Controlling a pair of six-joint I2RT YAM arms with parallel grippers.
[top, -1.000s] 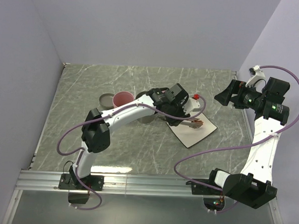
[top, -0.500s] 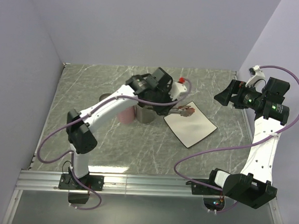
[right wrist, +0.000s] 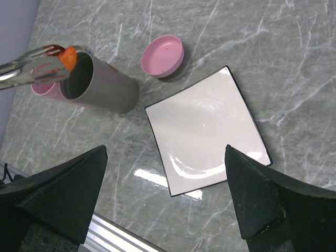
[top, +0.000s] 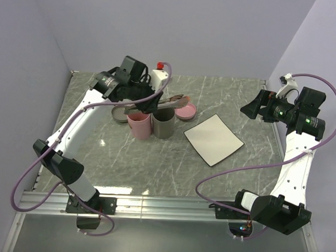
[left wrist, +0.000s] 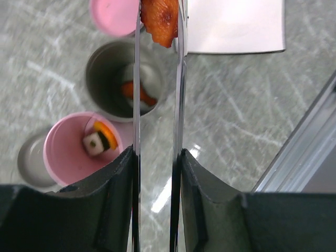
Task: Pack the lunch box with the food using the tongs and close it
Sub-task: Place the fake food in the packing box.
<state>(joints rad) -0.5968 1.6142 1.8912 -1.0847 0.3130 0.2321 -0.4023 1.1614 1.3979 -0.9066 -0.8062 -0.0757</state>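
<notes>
Left wrist: tongs (left wrist: 179, 79) lengthwise, straight ahead

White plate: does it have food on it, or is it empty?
Empty: the white plate shows only bare glossy surface in the right wrist view.

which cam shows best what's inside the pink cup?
Left wrist: looks down into the pink cup, showing a cube and an orange piece. Top external: too small to see inside. Right wrist: mostly hidden behind the grey cup.

Top view high, looking down-forward; wrist views look down; all share plate (top: 213, 140).
</notes>
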